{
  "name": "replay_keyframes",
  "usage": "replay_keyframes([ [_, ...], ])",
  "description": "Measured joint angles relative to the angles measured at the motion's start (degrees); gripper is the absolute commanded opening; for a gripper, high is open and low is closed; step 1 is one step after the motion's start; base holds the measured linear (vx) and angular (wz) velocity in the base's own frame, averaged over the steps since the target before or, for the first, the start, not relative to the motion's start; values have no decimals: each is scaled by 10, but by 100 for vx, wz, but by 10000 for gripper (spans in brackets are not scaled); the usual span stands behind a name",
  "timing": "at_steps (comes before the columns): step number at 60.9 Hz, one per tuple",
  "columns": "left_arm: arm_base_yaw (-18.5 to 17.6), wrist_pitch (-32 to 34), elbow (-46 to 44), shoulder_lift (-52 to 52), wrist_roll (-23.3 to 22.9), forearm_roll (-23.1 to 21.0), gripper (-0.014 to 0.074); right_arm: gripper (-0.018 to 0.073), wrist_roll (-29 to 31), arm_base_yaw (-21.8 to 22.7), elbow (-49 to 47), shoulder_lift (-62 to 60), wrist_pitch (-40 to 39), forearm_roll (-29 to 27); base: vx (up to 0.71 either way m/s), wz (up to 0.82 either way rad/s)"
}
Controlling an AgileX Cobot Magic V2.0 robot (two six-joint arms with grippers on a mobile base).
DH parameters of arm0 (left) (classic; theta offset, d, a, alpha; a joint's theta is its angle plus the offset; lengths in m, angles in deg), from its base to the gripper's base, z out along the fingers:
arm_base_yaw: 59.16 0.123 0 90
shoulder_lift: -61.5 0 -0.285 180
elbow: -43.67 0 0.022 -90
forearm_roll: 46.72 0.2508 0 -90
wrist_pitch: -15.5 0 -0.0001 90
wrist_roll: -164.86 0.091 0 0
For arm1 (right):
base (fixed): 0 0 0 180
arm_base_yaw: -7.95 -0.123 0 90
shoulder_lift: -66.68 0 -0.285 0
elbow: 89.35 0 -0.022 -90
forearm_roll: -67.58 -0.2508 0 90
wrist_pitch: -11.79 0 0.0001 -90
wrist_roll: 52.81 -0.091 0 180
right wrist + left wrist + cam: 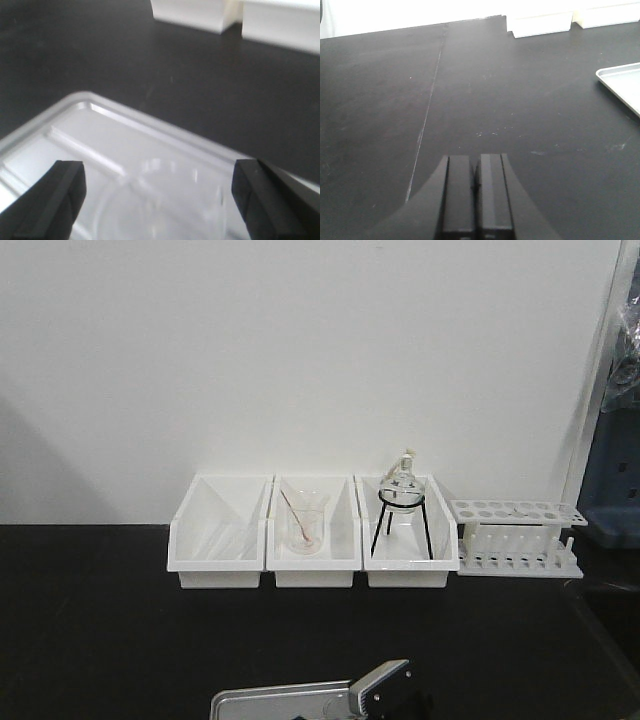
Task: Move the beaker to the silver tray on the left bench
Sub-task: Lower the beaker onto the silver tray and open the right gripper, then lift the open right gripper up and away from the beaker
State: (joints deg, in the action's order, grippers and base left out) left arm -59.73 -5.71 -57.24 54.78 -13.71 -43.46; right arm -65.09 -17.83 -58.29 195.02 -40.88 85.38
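A clear glass beaker [305, 525] with a reddish rod in it stands in the middle white bin [345, 560]. The silver tray [285, 702] lies at the front edge of the black bench; it also shows in the right wrist view [100, 125] and its corner in the left wrist view [621, 82]. My right gripper [157, 172] is open over the tray. A faint round clear glass rim [165, 192], seemingly a beaker, sits on the tray between its fingers, which are apart from it. My left gripper [476, 161] is shut and empty above bare black bench.
A left white bin [220, 540] is empty. A right bin [445, 565] holds a round flask [402, 485] on a black tripod. A white test tube rack [517, 537] stands at the far right. A seam [427, 115] runs across the bench.
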Motion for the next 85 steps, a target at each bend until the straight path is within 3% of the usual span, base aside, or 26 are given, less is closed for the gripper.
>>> replay_keyframes([
  [14,0,0,0,0,0,0,1,517,-5,1,3,-99,60,0,0,0],
  [23,0,0,0,0,0,0,1,288,-50,1,6,-181,176,0,0,0],
  [32,0,0,0,0,0,0,1,-19,-105,1,7,-301,346,1,0,0],
  [33,0,0,0,0,0,0,1,-16,-118,1,9,-382,471,0,0,0],
  [35,0,0,0,0,0,0,1,-16,-119,1,8,-416,518,-1,0,0],
  [54,0,0,0,0,0,0,1,-14,-121,1,11,-682,867,-9,0,0],
  [65,0,0,0,0,0,0,1,-14,-121,1,11,-805,943,-13,0,0],
  [85,0,0,0,0,0,0,1,-14,-121,1,11,-960,960,-14,0,0],
])
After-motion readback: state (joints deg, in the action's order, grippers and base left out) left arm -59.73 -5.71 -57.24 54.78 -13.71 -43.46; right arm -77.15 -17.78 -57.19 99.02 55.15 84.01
